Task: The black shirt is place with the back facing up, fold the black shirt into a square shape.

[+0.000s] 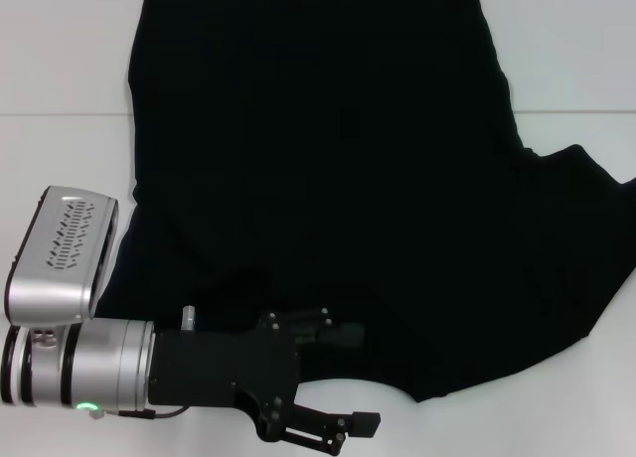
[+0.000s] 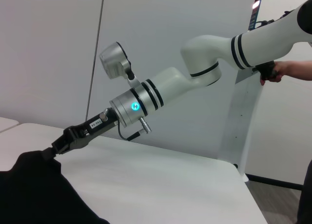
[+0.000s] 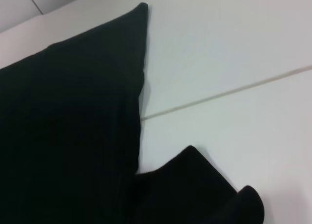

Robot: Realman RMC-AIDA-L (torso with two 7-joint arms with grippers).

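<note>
The black shirt (image 1: 328,159) lies spread on the white table (image 1: 60,50), plain side up, with no lettering showing. My left gripper (image 1: 353,378) is open at the shirt's near edge. Its far finger (image 1: 338,333) lies over the fabric and its near finger (image 1: 360,422) is over bare table. My right gripper (image 2: 52,151) is out of the head view. The left wrist view shows it at a raised hump of the shirt (image 2: 34,185), shut on the fabric. The right wrist view shows the shirt (image 3: 68,126) with a curled edge (image 3: 195,185).
A seam line (image 1: 576,111) crosses the table. One sleeve (image 1: 586,219) reaches the head view's right edge. In the left wrist view a person's hand (image 2: 282,69) holds a handle near my right arm (image 2: 209,58), and the table's far corner (image 2: 243,185) drops to the floor.
</note>
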